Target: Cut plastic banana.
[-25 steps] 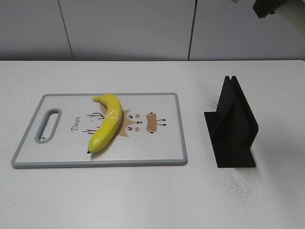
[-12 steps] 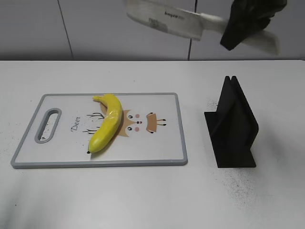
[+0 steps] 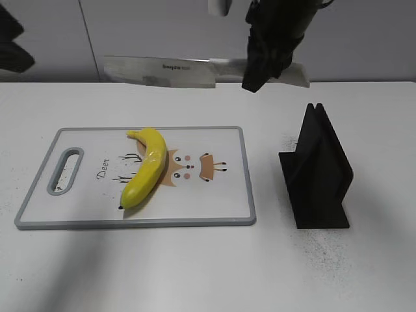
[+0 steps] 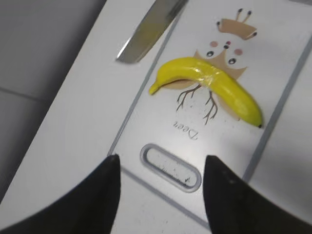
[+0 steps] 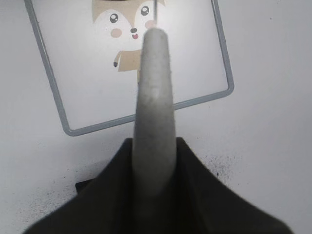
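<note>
The yellow plastic banana (image 3: 145, 168) lies on the cutting board (image 3: 214, 208), left of its fox drawing; it also shows in the left wrist view (image 4: 214, 87). My right gripper (image 3: 260, 65) is shut on the pale handle of a knife (image 5: 154, 112) and holds it in the air above the board's far edge. The broad blade (image 3: 162, 71) points left; its tip shows in the left wrist view (image 4: 141, 39). My left gripper (image 4: 161, 195) is open and empty, high above the board's handle slot (image 4: 170, 167); in the exterior view only a dark part of it (image 3: 10, 45) shows at the upper left.
A black knife stand (image 3: 317, 170) sits on the white table right of the board, also partly seen in the right wrist view (image 5: 85, 187). Dark specks lie around its base. A grey panelled wall runs behind the table.
My right gripper has swung in from the upper right, moving left and down with the knife, and the blade is now level above the board's far edge. The left arm has entered at the upper left.
</note>
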{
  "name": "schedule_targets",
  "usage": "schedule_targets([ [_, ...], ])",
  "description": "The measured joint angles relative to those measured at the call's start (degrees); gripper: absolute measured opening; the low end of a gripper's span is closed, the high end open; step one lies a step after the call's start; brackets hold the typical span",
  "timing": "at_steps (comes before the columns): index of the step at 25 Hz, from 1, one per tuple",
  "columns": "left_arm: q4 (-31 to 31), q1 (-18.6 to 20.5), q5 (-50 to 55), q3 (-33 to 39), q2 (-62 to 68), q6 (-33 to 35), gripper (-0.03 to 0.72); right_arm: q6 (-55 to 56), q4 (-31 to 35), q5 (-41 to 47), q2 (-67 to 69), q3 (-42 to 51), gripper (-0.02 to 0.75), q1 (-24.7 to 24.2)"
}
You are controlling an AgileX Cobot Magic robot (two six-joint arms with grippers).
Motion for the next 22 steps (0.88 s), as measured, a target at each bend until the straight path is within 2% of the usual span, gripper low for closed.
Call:
schedule_targets([
  [3, -5.3, -0.1, 0.1, -1.1, 4.4, 7.2, 0.503, -4.4, 0.1, 0.0, 2.3, -1.8, 0.157, 0.5],
  [7, -7.5, -1.4, -1.4, -1.3, 9.3, 12.9, 0.501, -10.5, 0.4, 0.0, 4.3, -2.9, 0.157, 1.4],
  [13, -7.4, -4.9, -3.5, -4.1, 16.4, 14.3, 0.49, -14.3, 2.6, -0.1, 4.9, -3.0, 0.157, 2.0],
  [22, -6.1, -5.1, -5.7, -5.2, 21.8, 14.4, 0.417, -14.5, 3.3, -0.1, 4.9, -3.0, 0.157, 2.0],
])
